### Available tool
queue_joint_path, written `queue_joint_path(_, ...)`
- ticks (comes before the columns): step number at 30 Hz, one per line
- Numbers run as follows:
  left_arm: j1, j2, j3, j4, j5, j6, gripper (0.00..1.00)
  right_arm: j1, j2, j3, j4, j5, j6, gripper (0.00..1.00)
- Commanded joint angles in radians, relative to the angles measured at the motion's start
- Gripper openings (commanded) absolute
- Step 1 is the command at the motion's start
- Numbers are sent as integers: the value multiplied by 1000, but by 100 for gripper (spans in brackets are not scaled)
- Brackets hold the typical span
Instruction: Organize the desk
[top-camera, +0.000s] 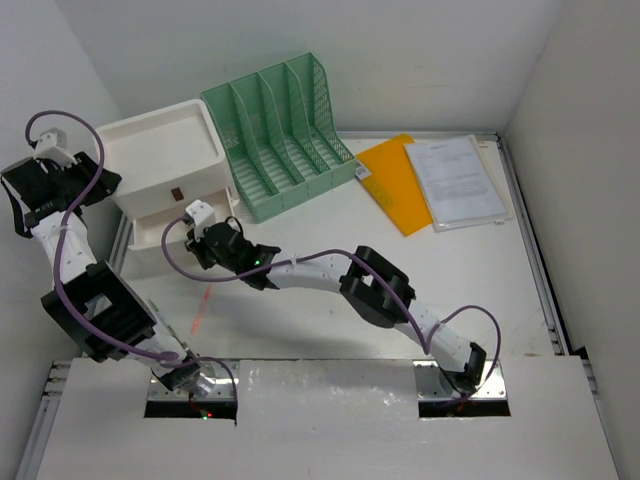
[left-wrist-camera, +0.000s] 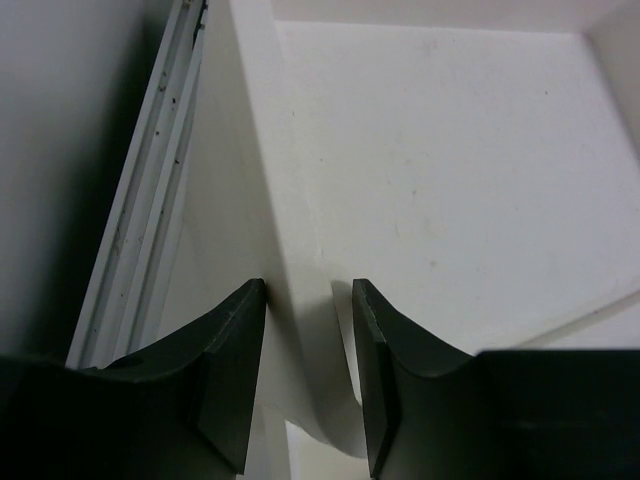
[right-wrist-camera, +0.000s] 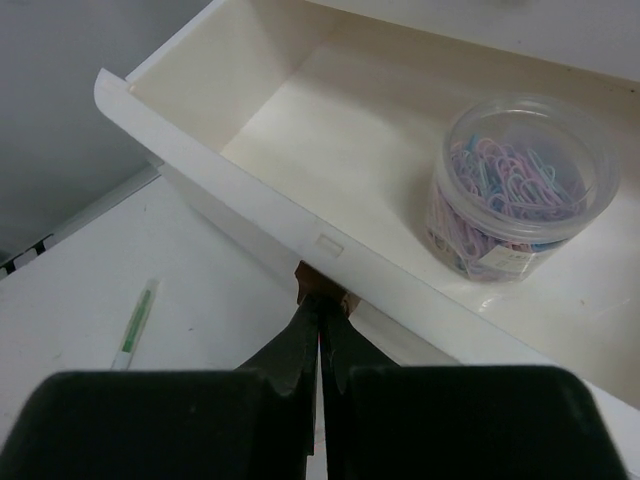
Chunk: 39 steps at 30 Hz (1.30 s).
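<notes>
The white desk carries a white drawer box at its back left. The box's lower drawer stands pulled out, and a clear jar of coloured paper clips sits inside it. My right gripper is shut on the brown pull tab on the drawer's front. My left gripper straddles the box's left wall. Its left finger touches the wall, while a thin gap shows at the right finger.
A green file organiser stands to the right of the box. Further right lie an orange folder and white papers. A green-and-white pen rests on the desk in front of the drawer. A metal rail runs beside the box.
</notes>
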Motion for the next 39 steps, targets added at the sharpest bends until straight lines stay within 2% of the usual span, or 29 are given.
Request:
queue_joint_path(1,-17,48,-34,-226,34,60,0,-109,-8,0,151,20,-93,0)
queue_joint_path(6,-17,72,-6,-249,26,80,0,-131,-80,-79,162,-214,-211,0)
queue_joint_path(11,-17,82,4,-260,26,92,0,-143,-85,13,-33,-216,-375,0)
queue_joint_path(14,-17,89,23,-274,31,111,0,-148,-79,44,-99,-127,-434,0)
queue_joint_path(21,-17,115,64,-312,31,155,0,-161,-24,124,-173,-60,-511,0)
queue_joint_path(26,-18,125,75,-321,39,171,0,-163,-68,53,-116,26,-551,0)
queue_joint_path(29,-17,129,80,-321,42,174,0,-163,-110,0,-75,133,-566,0)
queue_joint_path(33,-18,129,77,-315,42,171,0,-163,-146,-28,-87,144,-574,0)
queue_joint_path(35,-18,129,70,-310,45,160,0,-163,-182,-65,-75,114,-502,0)
queue_joint_path(36,-18,128,67,-307,46,155,0,-163,-224,-121,-58,80,-465,4)
queue_joint_path(39,-18,119,49,-294,57,131,0,-143,-275,-262,81,31,-289,29)
